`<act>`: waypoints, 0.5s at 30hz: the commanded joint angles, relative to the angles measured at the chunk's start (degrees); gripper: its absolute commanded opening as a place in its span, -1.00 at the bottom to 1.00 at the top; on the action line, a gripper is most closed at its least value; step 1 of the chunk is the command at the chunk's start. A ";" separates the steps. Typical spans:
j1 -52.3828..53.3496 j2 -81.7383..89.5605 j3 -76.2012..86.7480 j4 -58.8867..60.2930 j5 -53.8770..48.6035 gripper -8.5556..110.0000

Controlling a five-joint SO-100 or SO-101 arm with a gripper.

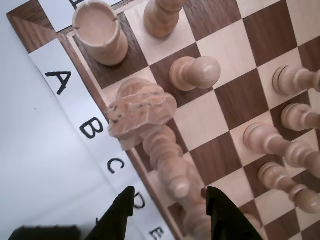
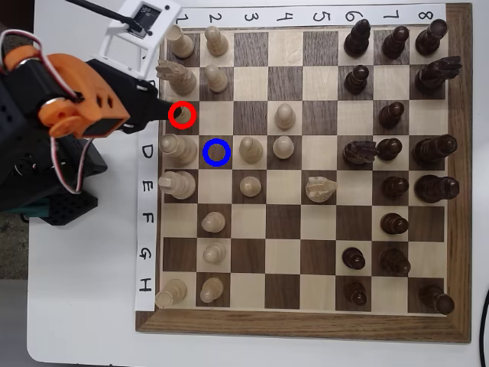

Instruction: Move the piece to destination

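The piece (image 1: 170,160) is a slim light-tan chessman with a rounded top. It stands on the dark square by the letter C, at the board's edge. In the overhead view the piece (image 2: 184,117) sits inside a red ring. My gripper (image 1: 171,210) is open above it, and its two black fingers frame the piece's top in the wrist view. In the overhead view the gripper (image 2: 162,108) reaches in from the left, right beside the red ring. The destination (image 2: 217,152), a bare dark-brown square with a blue ring, lies one square down and to the right of the piece.
A light knight (image 1: 142,112) stands close beside the piece, with a rook (image 1: 100,32) and a pawn (image 1: 195,72) beyond. A large light piece (image 2: 177,147) stands left of the destination, and a bishop (image 2: 250,148) right of it. Dark pieces (image 2: 392,115) fill the right side.
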 commanded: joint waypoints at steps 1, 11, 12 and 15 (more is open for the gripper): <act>1.14 -0.35 0.79 -2.37 0.00 -0.56; 0.88 -1.85 2.02 -4.31 1.32 -0.57; 0.88 -2.11 2.11 -4.31 1.41 -0.57; 0.88 -2.46 2.55 -4.48 1.76 -0.57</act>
